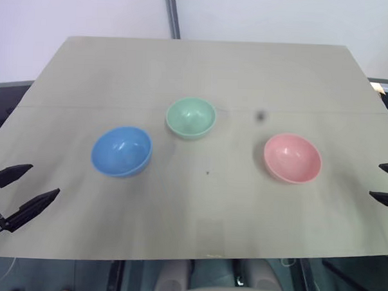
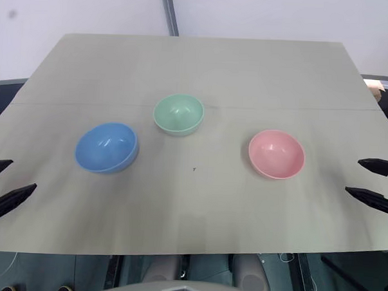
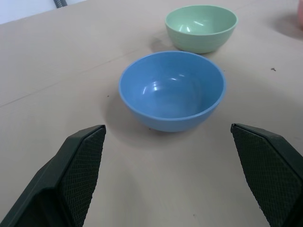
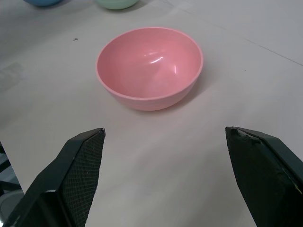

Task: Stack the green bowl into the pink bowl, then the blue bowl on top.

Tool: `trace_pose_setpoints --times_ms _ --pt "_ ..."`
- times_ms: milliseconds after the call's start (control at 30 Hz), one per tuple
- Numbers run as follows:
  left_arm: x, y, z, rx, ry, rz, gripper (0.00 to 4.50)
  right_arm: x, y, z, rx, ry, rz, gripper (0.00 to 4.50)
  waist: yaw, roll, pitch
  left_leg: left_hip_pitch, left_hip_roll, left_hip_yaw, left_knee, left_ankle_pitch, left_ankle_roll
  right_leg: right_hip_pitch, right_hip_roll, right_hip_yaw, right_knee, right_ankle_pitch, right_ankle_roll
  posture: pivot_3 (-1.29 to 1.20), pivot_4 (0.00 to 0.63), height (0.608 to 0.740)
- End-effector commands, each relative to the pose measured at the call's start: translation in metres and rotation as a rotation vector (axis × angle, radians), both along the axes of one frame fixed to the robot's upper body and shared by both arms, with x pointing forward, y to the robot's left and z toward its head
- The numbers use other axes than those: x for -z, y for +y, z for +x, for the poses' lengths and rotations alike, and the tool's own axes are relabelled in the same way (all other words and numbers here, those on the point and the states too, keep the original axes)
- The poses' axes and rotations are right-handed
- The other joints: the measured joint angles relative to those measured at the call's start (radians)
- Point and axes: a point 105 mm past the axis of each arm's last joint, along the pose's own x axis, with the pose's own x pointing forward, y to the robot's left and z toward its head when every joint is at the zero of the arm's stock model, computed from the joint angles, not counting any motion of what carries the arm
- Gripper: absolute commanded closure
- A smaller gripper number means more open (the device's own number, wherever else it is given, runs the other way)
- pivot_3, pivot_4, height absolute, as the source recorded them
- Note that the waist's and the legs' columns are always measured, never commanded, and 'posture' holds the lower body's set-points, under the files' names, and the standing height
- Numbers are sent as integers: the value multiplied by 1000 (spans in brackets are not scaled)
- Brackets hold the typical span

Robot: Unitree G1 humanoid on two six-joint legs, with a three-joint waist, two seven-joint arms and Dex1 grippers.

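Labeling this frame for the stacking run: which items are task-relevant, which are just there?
Belongs to the job:
- green bowl, upright, farthest back
- pink bowl, upright, on the robot's right
- blue bowl, upright, on the robot's left
- left claw and right claw, both open, holding nothing

Just there:
- table
- grey pole behind the table

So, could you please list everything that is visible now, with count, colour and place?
green bowl: one, mint green, upright, middle of the table, farthest back
blue bowl: one, sky blue, upright, left of the green bowl, nearer
pink bowl: one, salmon pink, upright, on the right, apart from the others
table: one, beige
pole: one, grey, behind the table
left gripper: black, open, empty, left edge
right gripper: black, open, empty, right edge
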Motion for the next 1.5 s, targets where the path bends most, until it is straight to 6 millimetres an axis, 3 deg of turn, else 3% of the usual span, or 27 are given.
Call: trace_pose_setpoints --times_ms 33,200,1133,1233,1333,1500 --pt "-11 4 -2 -1 -47 48 0 -7 1 -1 -16 -30 -11 64 0 0 0 0 0 0 0 0 0 0 0 0 0 0 0 0 150 740" --pt "-23 6 6 -14 -87 -49 0 -8 0 -2 -10 -31 -10 64 1 0 0 0 0 0 0 0 0 0 0 0 0 0 0 0 150 740" --pt "-17 11 14 81 -57 -66 0 -8 0 -11 10 -53 -9 64 -1 0 0 0 0 0 0 0 0 0 0 0 0 0 0 0 150 740" --pt "-16 12 15 82 -57 -64 0 -12 15 -11 -45 -62 -17 64 -1 0 0 0 0 0 0 0 0 0 0 0 0 0 0 0 150 740" --pt "-16 12 15 84 -58 -63 0 -19 48 -12 -152 -75 -22 64 -2 1 0 0 0 0 0 0 0 0 0 0 0 0 0 0 150 740" --pt "-15 7 17 106 -62 -64 0 -29 102 9 -195 -188 -37 64 -1 0 0 0 1 -1 0 0 0 0 0 -1 1 0 0 0 150 740"
